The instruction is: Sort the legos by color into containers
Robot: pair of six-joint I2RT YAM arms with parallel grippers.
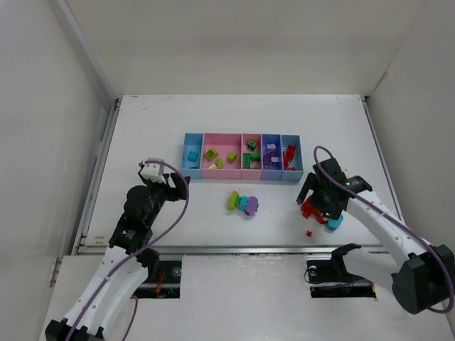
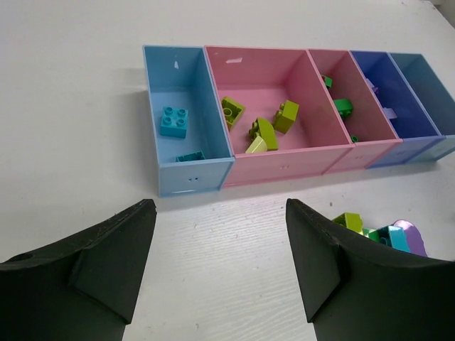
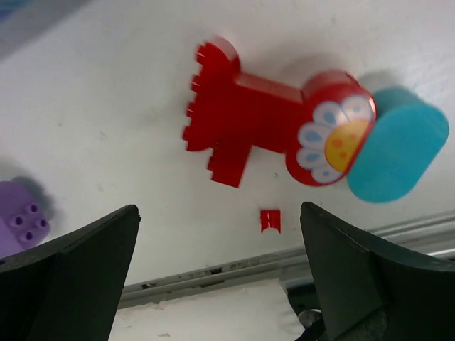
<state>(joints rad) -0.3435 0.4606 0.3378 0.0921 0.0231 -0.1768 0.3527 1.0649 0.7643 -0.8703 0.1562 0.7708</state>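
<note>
Between the wide-spread, empty fingers of the right claw (image 3: 220, 284), one red brick cluster (image 3: 231, 121) is lying on the desk (image 3: 106, 106). It is touching one flower-printed red disc (image 3: 330, 138), which is pressing against one cyan rounded piece (image 3: 398, 145). One tiny red piece (image 3: 270, 220) is sitting just beside them.

The left claw (image 2: 220, 270) is hanging partly open and empty before the five joined containers (image 1: 227, 177). The left light blue bin (image 2: 192, 181) is holding two cyan bricks (image 2: 174, 122). The wide pink bin (image 2: 277, 169) is holding four lime pieces (image 2: 264, 133), and the narrow pink bin (image 2: 348, 158) three green bricks (image 2: 343, 108). The far light blue bin (image 1: 292, 177) is holding red bricks (image 1: 289, 156), too small to count.
</note>
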